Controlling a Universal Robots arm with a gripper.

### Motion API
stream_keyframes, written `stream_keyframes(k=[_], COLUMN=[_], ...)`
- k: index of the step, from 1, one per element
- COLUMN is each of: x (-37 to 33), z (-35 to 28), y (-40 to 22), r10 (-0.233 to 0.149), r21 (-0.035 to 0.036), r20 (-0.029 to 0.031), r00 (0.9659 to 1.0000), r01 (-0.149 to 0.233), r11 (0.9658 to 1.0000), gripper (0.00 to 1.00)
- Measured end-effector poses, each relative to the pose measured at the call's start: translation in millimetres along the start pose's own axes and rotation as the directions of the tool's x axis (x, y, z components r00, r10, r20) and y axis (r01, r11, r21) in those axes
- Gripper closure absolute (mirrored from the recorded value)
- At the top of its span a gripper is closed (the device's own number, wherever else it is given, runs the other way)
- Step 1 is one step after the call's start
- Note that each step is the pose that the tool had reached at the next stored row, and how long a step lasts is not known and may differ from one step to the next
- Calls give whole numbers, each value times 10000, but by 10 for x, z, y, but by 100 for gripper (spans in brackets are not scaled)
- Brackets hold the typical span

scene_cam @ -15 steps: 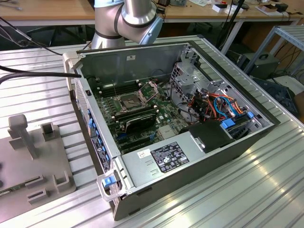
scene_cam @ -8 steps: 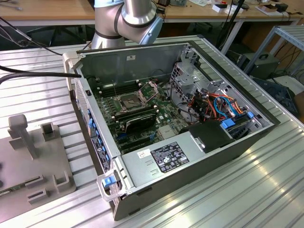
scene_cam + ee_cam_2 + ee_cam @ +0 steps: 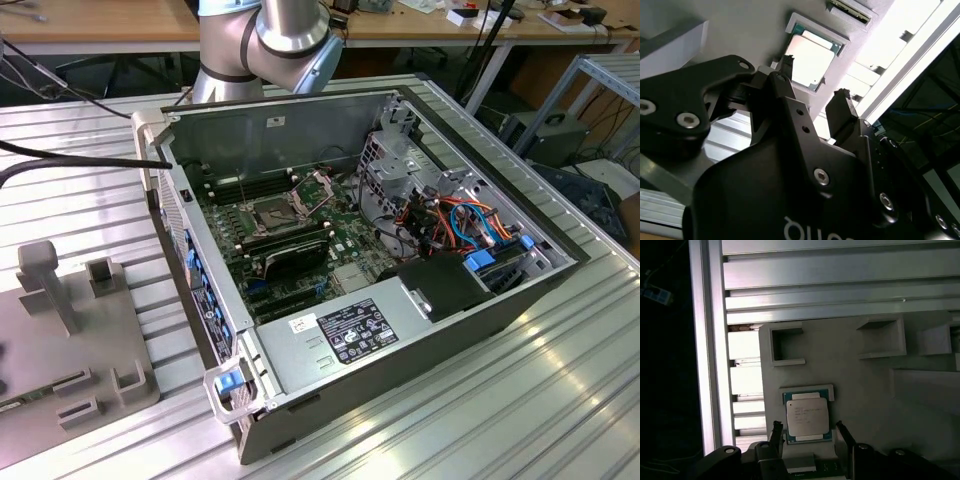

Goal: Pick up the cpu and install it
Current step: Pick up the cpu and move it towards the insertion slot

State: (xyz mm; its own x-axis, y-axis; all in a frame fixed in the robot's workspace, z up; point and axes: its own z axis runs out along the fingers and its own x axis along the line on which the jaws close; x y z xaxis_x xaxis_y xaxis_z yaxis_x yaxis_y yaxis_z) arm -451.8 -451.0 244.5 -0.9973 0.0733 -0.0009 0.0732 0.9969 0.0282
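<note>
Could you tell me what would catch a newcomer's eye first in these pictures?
In the exterior view, the open computer case dominates the middle of the ribbed metal table, its motherboard laid bare. In both wrist views, the cpu sits in a framed recess of a grey fixture plate, with the gripper open and close over it.

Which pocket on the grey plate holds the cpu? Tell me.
The framed pocket nearest the open end effector holds the cpu; some other bracket pockets sit bare.
</note>
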Motion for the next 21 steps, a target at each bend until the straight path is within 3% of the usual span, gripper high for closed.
stream_keyframes(k=[10, 21], x=[0, 0], z=[168, 177], y=[-5, -5], r10=[0, -1], r21=[59, 74], r20=[6, 7], r00=[10000, 10000], r01=[0, 1], r11=[10000, 10000], gripper=[45, 45])
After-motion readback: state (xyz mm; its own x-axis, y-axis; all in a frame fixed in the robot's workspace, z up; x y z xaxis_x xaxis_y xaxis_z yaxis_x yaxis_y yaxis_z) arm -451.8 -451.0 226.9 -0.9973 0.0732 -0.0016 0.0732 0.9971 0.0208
